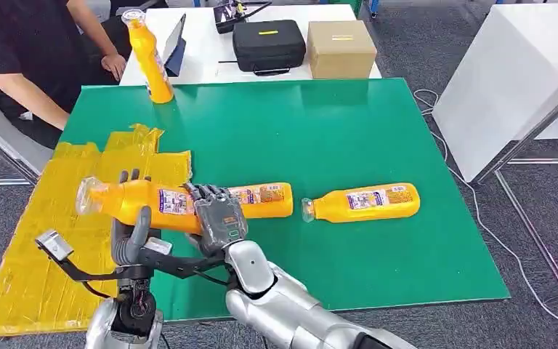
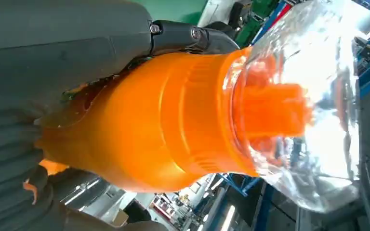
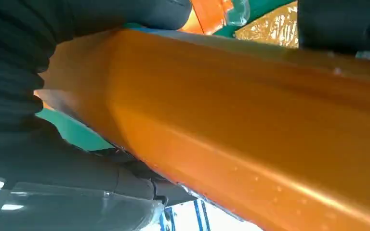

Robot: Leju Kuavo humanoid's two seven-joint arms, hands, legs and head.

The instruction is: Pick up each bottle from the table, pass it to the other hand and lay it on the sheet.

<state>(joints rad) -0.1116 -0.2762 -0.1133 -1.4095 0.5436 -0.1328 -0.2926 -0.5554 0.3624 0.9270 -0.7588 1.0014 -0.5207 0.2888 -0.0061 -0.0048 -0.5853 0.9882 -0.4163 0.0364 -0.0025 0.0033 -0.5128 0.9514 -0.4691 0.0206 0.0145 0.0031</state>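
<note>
Both hands are on one orange bottle (image 1: 142, 200) held level above the near-left part of the green table (image 1: 334, 131), its clear cap (image 1: 87, 196) pointing left over the yellow sheet (image 1: 36, 247). The left hand (image 1: 132, 233) is open around the bottle near the neck end, thumb up in front of it and fingertips showing over its top; in the left wrist view the bottle (image 2: 164, 120) sits against the grey palm (image 2: 53, 72) with the clear cap (image 2: 308, 96) sticking out beyond it. The right hand (image 1: 216, 214) wraps the same bottle at its labelled body, fingers curled over the top, and in the right wrist view the bottle (image 3: 250, 125) lies across the hand (image 3: 24, 72). How firmly each hand presses cannot be told, though only the right has it in grasp. A second bottle (image 1: 265, 200) lies on its side on the table just behind the right hand, its left end hidden. A third bottle (image 1: 363, 203) lies on its side further right, cap toward the second, a small gap between them. A fourth bottle (image 1: 149, 58) stands upright at the far-left corner of the table. Beyond that, on a white table (image 1: 203, 51), sit a black case (image 1: 269, 45) and a cardboard box (image 1: 341, 49) side by side. A person (image 1: 36, 65) in black sits at the far left.
</note>
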